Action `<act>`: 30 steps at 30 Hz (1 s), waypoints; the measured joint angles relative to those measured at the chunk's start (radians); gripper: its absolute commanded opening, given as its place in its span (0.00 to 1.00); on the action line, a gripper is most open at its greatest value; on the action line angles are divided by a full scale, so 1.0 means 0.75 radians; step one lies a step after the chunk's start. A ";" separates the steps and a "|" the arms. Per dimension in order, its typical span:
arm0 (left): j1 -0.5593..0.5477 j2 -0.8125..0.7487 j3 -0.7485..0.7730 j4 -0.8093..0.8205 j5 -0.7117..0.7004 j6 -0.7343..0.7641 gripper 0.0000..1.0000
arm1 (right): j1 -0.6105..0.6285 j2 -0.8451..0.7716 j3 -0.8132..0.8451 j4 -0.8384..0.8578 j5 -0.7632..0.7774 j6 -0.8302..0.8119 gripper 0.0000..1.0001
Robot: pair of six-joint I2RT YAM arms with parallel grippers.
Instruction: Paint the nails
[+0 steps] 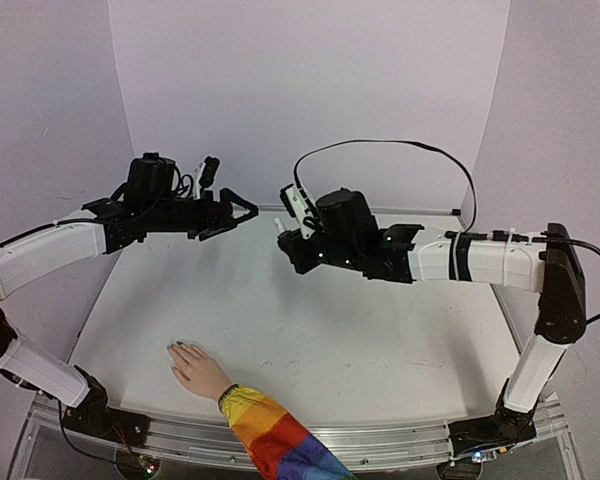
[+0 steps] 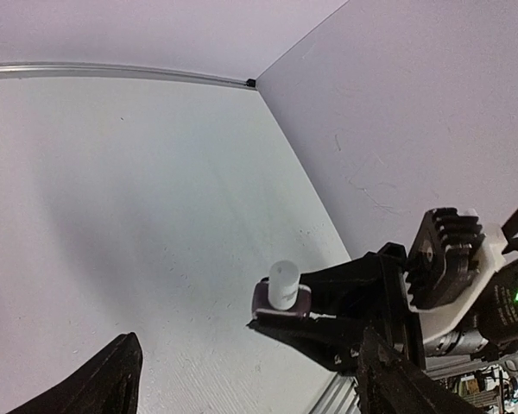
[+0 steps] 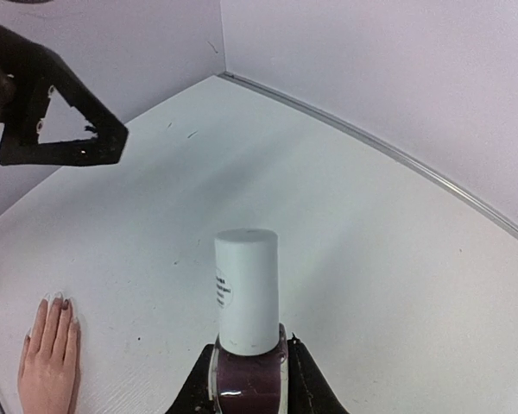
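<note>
starting at the near edge of the counter (image 1: 380, 340), left of its middle, the hand (image 1: 200, 372) lies palm down, flat on the surface. its fingers point toward the far left corner, and its rainbow-striped sleeve (image 1: 272, 442) crosses the near edge. the nails (image 3: 59, 299) sit at the fingertips, well apart from both arms. in the right wrist view one looks dark and the others that show look pale; in the top view they are too small to judge for polish.

farther in, raised above the middle of the counter, the right pincer (image 1: 286, 240) is clenched on the dark glass body of the polish bottle (image 3: 249, 381). the white cap (image 3: 246, 289) stands clear of the jaws and is seated on the bottle, so no brush is exposed.

opposite it, toward the far left corner and also off the surface, the left pincer (image 1: 235, 212) is released, jaws wide, grasping nothing. its tips face the cap but stand apart from it.

progress assessment: early stage.
- done: bottle lifted and presented to the other arm.
- remaining: grip the cap with the left pincer, unscrew it, withdraw the brush, carry it to the near edge, coat each nail.
</note>
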 measured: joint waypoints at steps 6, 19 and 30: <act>-0.050 0.053 0.001 -0.001 -0.023 -0.044 0.74 | 0.049 0.080 0.089 -0.017 -0.032 0.001 0.00; -0.154 0.095 0.028 0.003 -0.072 -0.037 0.34 | 0.085 0.113 0.135 -0.018 -0.069 0.001 0.00; -0.165 0.110 0.035 -0.009 -0.070 0.036 0.00 | 0.067 0.058 0.048 0.045 -0.168 0.020 0.00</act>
